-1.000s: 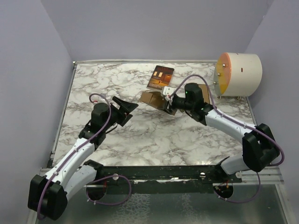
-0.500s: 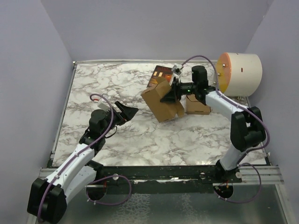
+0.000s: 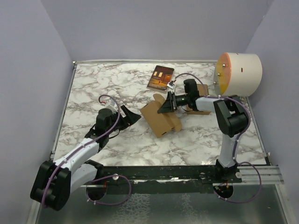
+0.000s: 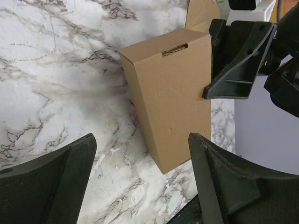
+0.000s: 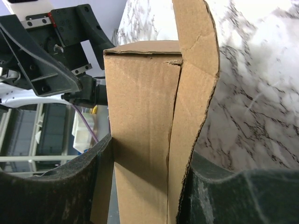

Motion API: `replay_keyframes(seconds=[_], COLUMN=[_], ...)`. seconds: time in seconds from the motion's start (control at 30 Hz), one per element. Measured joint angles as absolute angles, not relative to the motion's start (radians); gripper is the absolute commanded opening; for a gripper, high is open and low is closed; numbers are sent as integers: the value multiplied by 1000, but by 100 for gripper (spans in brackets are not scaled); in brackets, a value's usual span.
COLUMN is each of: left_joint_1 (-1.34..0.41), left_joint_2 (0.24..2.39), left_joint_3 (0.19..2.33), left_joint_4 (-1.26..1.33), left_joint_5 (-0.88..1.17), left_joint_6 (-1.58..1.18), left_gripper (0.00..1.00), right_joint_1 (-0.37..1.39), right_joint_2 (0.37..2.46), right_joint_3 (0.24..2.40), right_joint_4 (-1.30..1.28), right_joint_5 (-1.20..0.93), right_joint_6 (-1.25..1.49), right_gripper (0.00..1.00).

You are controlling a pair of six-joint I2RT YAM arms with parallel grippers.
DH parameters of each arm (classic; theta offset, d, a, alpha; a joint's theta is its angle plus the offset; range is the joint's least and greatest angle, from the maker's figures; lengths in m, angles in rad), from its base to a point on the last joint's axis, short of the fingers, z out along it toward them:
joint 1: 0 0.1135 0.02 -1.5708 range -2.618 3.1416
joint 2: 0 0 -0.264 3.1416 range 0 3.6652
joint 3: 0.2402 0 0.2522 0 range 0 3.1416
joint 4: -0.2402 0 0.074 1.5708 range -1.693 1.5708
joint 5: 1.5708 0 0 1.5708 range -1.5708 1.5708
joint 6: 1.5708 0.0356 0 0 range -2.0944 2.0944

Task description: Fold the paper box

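Change: the paper box [image 3: 161, 120] now sits lower than half a second ago, down by the marble table [image 3: 93, 84]. My left arm has reached in closer.
Right gripper [image 5: 145, 186]: fingers pinch the box, one on each side wall, with a loose flap along one finger.
Left gripper [image 4: 141, 144]: fingers spread wide and empty; the box is just ahead of the tips, apart.
Meaning: I judge the box is set up for two-handed flap tucking, with the folding unfinished.
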State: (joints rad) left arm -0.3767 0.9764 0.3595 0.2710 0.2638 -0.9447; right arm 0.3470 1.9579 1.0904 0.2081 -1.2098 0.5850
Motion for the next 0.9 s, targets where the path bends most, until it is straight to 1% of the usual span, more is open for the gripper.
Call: replay_keyframes(seconds=[0.2,0.27,0.43,0.53,0.6,0.67,0.9], left_joint_1=[-435,-471,-552,-563,-563,-564,-566], left_joint_2=[1077,1100,1182,1247,1301,1351,1463], left_joint_3=[429,467,571,616,644,666,719], left_joint_4=[214,191,174,179,186,192,194], left_joint_5=[255,238,196,194,194,194,196], left_joint_6=[-939,-928,-893,-879,-873,-867,-853], left_gripper=[79,75,50,40,39,35,34], right_joint_1=[348,349,356,359,359,359,356], right_joint_2=[2044,2059,2076,2083,2083,2083,2085], right_joint_3=[1095,1108,1127,1132,1135,1138,1143], right_joint_4=[218,215,207,200,194,190,166], right_joint_5=[-1227,-1234,-1242,-1244,-1244,-1244,-1234], right_joint_6=[636,640,639,639,638,635,624], right_gripper=[40,40,40,41,41,41,44])
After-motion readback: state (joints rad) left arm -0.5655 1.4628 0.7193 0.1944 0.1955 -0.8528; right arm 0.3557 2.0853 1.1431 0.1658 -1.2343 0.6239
